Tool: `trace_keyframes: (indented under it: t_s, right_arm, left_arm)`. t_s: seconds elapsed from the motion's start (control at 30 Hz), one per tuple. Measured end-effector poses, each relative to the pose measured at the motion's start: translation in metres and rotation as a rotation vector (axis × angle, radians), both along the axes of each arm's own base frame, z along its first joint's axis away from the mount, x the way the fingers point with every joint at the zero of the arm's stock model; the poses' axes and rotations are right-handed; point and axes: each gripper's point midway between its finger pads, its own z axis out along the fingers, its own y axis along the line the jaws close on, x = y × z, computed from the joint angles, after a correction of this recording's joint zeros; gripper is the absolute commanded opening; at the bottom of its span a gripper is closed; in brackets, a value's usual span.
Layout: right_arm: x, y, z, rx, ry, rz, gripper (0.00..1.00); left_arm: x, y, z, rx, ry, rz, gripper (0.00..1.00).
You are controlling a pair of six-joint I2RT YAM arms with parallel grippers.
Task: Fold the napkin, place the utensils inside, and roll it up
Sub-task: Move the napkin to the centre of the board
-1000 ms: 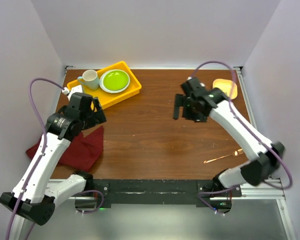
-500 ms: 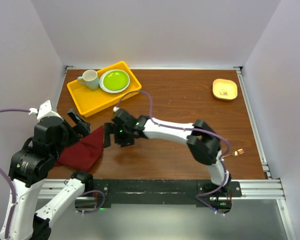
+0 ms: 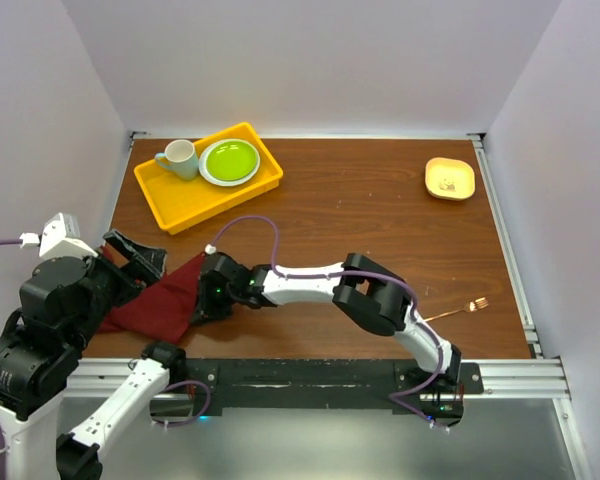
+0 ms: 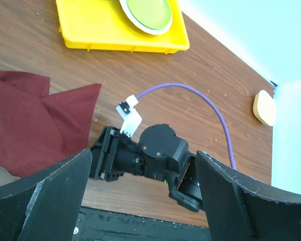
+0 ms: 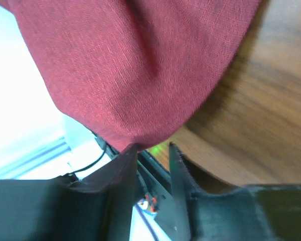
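Napkin (image 3: 165, 295) edge at right pincer (image 5: 151, 145) tips; fork (image 3: 456, 310) well apart.

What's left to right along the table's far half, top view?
cup → plate → dish. The cup and plate both sit in the tray.

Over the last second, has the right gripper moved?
Yes. The right gripper swept left, away from the yellow dish, to the napkin's edge near the yellow tray.
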Motion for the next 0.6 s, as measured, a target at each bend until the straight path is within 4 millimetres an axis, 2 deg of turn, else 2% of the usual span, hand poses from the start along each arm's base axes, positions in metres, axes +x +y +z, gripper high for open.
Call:
trace_keyframes:
  t_s: [0.03,0.1,0.17,0.23,0.33,0.43,0.47,0.53,0.6]
  right_arm:
    - [0.003,-0.002,-0.002,0.006,-0.001,-0.001,0.0]
    - [0.011,-0.017,-0.013,-0.021,0.001,-0.007,0.0]
    - [0.023,-0.042,-0.022,-0.069,0.001,-0.02,0.0]
    - [0.04,-0.08,-0.028,-0.13,-0.017,-0.04,0.0]
    - [0.067,-0.149,-0.013,-0.204,-0.069,-0.08,0.0]
    - [0.085,-0.205,0.02,-0.214,-0.154,-0.101,0.43]
    - [0.085,-0.215,0.031,-0.201,-0.183,-0.095,0.52]
    - [0.081,-0.213,0.048,-0.156,-0.226,-0.052,0.55]
    - [0.072,-0.196,0.051,-0.12,-0.231,0.001,0.58]
  left_arm:
    - [0.0,-0.001,0.0,-0.003,0.001,-0.003,0.89]
    - [0.0,-0.002,-0.001,-0.007,0.004,-0.009,0.89]
    - [0.002,-0.004,-0.004,-0.008,0.012,-0.016,0.89]
    - [0.005,-0.01,-0.012,-0.011,0.032,-0.034,0.89]
    - [0.014,-0.02,-0.025,-0.02,0.068,-0.07,0.88]
    - [0.025,-0.034,-0.043,-0.025,0.128,-0.113,0.87]
    - [0.029,-0.039,-0.049,-0.026,0.155,-0.126,0.87]
    - [0.036,-0.045,-0.055,-0.026,0.186,-0.147,0.87]
    - [0.041,-0.05,-0.055,-0.03,0.191,-0.158,0.87]
